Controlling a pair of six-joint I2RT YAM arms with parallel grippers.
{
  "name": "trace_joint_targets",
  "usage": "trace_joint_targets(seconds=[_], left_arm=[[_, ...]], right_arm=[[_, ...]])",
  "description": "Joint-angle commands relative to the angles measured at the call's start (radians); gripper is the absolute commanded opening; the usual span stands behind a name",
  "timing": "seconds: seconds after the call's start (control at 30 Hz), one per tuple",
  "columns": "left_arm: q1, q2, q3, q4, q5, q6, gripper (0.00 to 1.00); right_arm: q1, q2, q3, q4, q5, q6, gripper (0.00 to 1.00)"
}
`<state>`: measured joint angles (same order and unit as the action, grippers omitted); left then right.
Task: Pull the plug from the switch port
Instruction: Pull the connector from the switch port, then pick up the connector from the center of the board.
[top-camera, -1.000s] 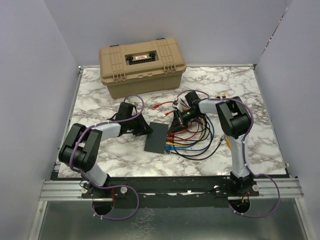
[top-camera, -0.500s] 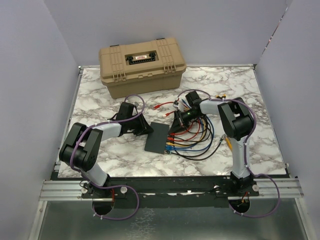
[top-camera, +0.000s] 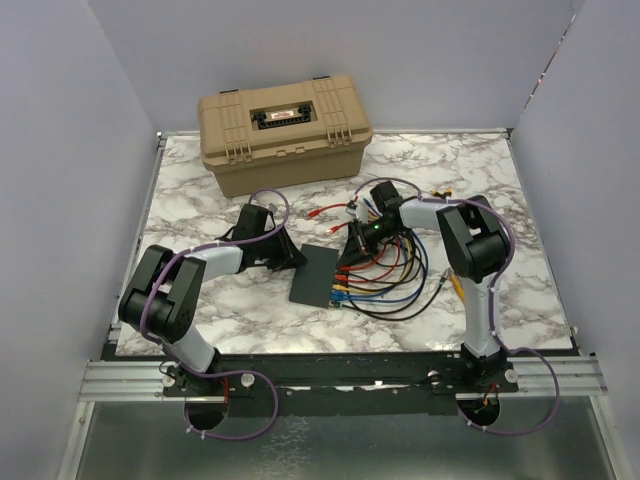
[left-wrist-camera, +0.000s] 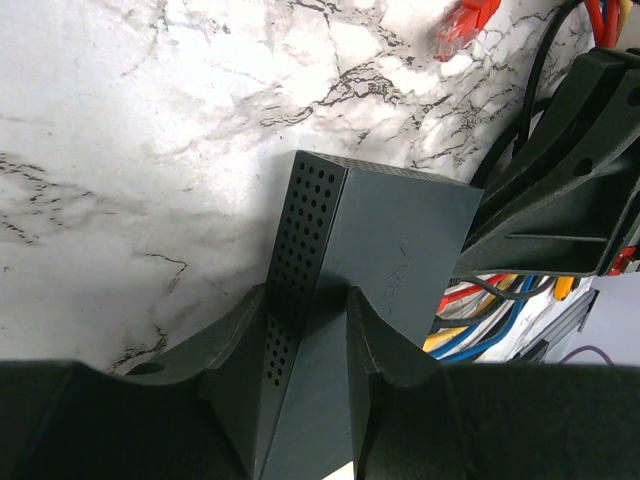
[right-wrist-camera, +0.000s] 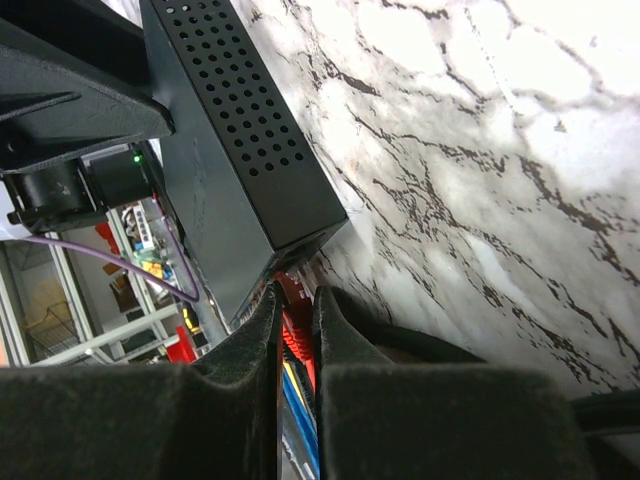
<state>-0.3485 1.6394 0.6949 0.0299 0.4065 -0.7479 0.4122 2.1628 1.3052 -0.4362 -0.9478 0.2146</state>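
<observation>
Two holds on one light, rigid switch (top-camera: 312, 275) lying mid-way across the marble surface (top-camera: 200, 200).
The left gripper (left-wrist-camera: 305, 310) clamps its plain end; the right gripper (right-wrist-camera: 297, 300) pinches the small, stiff red plug (right-wrist-camera: 290, 325) at the ported edge. The plug is probably latched, so grip its body.

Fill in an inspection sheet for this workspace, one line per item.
Surface: marble-patterned table.
Job's things: black switch on the table; red plug at its port edge.
Clutter: tan toolbox at the far edge, lid closed.
Hands: left hand clamps the switch's edge; right hand pinches the red plug.
Cables: red, blue, yellow and black cables fan from the switch; two loose red connectors.
Surroundings: plain pale walls on three sides.
</observation>
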Motion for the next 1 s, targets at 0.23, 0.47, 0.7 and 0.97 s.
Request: trace_joint_targets(seconds=[0.23,0.47,0.7,0.97], left_arm=[[-0.016,0.147,-0.085,-0.23,-0.267,0.058,0.0],[-0.015,0.146,-0.085,-0.231,-0.267,0.057,0.0],[-0.015,0.146,-0.084,-0.23,-0.27,0.056,0.0],[-0.015,0.148,-0.082,-0.229,-0.268,0.061,0.0]], right_arm=[[-0.016,0.027,-0.074,-0.186,0.382,-0.041,0.0],[-0.03,0.012,-0.084,-0.197,0.379,-0.04,0.0],[-0.032,-0.02,-0.09,-0.189,0.341,-0.055,0.0],[-0.032,-0.133,-0.016,-0.202,0.329,-0.053,0.12]])
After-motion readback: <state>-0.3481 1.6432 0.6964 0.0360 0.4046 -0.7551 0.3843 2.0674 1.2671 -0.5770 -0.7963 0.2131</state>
